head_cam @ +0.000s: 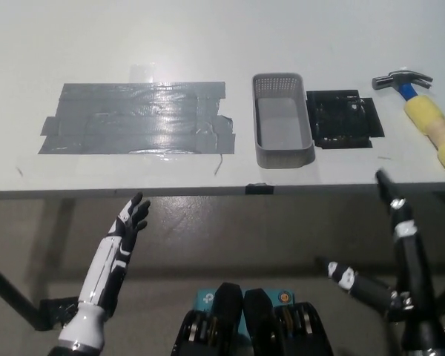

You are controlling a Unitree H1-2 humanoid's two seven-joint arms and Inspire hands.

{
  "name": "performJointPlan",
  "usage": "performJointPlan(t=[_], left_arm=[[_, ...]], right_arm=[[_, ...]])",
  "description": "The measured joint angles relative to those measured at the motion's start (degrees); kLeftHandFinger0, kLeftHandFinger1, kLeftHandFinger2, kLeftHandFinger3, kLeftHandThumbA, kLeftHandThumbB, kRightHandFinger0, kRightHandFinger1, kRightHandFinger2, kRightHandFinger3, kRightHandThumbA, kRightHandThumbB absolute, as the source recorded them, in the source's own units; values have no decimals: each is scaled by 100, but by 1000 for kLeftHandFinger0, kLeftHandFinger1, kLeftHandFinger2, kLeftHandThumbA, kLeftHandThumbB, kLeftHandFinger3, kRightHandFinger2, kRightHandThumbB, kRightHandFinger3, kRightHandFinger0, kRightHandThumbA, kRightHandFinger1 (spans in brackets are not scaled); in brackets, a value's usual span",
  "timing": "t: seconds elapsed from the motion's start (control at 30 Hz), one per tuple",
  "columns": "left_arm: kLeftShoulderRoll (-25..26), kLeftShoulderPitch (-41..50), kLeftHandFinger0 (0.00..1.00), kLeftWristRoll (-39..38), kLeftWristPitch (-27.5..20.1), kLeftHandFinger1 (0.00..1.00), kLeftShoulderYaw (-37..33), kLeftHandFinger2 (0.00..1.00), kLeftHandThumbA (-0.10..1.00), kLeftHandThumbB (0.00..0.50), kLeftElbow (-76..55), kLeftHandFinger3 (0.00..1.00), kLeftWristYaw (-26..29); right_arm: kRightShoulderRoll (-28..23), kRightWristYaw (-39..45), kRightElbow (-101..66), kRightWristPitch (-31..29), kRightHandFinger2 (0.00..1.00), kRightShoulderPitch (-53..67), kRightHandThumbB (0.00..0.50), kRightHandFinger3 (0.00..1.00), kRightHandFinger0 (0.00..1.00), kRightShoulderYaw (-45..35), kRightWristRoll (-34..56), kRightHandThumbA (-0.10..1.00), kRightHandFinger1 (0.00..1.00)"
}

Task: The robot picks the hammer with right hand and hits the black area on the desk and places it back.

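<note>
Hammer (pixel 419 111) lies flat near the desk's (pixel 208 37) right edge, steel head toward the far side, blue neck, yellow foam grip running back toward the near-right corner. No hand on it. Handle end points at the near edge, so a hand coming up from below on that side would meet the grip first.

Black area (pixel 343 120): dark square patch just right of the grey basket (pixel 282 130), between basket and hammer, close to both. Sits within easy swing of the hammer's spot. Big patch of grey tape (pixel 137 117) covers the left-middle of the desk, well apart from the task things.

Right hand (pixel 397 208) is short of the near edge at the right, fingers spread and raised, holding nothing, one fingertip just at the desk's near edge line. Not on the hammer, near its handle end but apart.

Left hand (pixel 131 222) is held up just short of the near edge at the left, fingers apart, empty.

Right hand is drawing away from the hammer, which lies where it did before. No mark readable on the black patch.
</note>
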Motion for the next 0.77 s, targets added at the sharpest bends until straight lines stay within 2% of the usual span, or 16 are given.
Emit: performJointPlan(t=[0.2,0.3,0.47,0.6,0.77], left_arm=[[-8,115,1000,3,-6,1000,-23,1000,999,90,0,1000,-1],[-8,146,1000,7,-6,1000,-50,1000,996,96,0,1000,-1],[-6,192,1000,13,-8,1000,-86,1000,998,95,0,1000,-3],[-3,195,1000,19,-8,1000,-117,1000,1000,105,1,1000,-3],[1,194,1000,62,-8,1000,-186,1000,1000,119,8,1000,-5]], right_arm=[[-29,187,473,-185,1000,97,176,1000,1000,-5,136,990,1000],[-33,266,598,-238,1000,137,207,1000,1000,-9,172,1000,1000],[-47,435,732,-264,1000,161,224,1000,1000,-8,254,1000,1000],[-147,689,776,-266,1000,163,277,1000,1000,13,408,1000,1000],[-209,938,786,-265,1000,163,283,1000,1000,36,566,1000,1000]])
